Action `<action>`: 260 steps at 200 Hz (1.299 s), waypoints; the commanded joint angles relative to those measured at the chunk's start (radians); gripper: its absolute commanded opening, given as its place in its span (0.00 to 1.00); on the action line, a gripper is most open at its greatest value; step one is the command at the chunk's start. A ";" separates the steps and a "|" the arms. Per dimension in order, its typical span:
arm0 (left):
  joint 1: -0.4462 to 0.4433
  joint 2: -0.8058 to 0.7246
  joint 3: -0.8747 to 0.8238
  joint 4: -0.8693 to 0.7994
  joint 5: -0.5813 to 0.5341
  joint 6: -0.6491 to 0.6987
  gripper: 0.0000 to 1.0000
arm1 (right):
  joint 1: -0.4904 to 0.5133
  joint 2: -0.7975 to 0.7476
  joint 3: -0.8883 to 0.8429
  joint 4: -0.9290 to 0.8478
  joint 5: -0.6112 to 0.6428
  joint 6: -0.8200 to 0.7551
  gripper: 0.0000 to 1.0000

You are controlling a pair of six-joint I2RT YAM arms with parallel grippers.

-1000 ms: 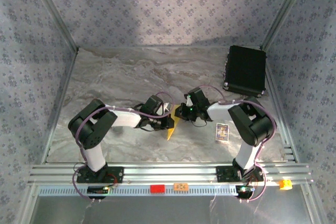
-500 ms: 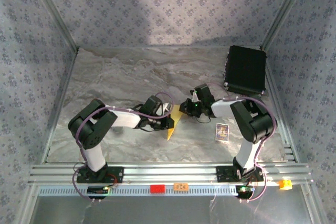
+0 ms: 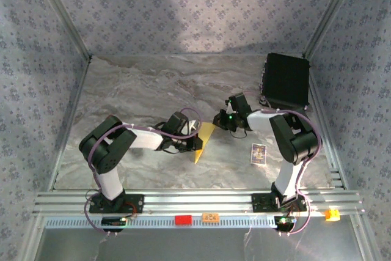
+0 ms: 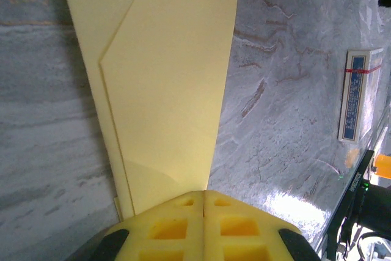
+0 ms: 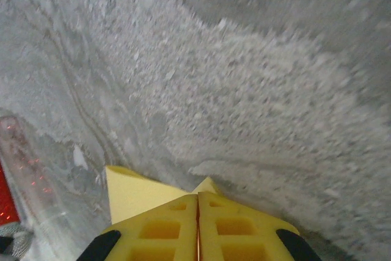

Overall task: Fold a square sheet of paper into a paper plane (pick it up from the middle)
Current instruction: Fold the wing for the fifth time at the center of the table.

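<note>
1. My left fingers (image 4: 168, 230) are pressed together, with the tips over the near end of the square sheet of paper (image 4: 171, 77). I cannot tell whether they pin it or hover.
2. The sheet is folded narrow and lies flat on the table (image 4: 287, 120). Its long axis runs straight ahead of those fingers.
3. My right fingers (image 5: 235, 230) are slightly open, holding nothing I can make out, just beyond the sheet's far tip.
4. I judge the left arm nearer. The next crease turns on the right fingers meeting that far tip along the axis.
</note>
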 commanded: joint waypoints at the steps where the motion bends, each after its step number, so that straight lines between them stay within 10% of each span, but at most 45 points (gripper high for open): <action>1: -0.006 0.032 -0.051 -0.125 -0.016 0.012 0.00 | -0.017 0.021 0.041 -0.100 0.103 -0.046 0.10; 88: -0.007 0.026 -0.044 -0.129 -0.017 0.014 0.00 | -0.015 -0.182 0.032 -0.123 0.023 -0.094 0.13; 154: -0.006 0.010 -0.030 -0.144 -0.017 0.016 0.00 | 0.158 -0.103 -0.083 0.054 -0.041 0.007 0.10; 260: -0.015 -0.127 0.008 -0.139 0.065 0.027 0.00 | 0.144 -0.046 -0.150 0.035 0.039 0.026 0.06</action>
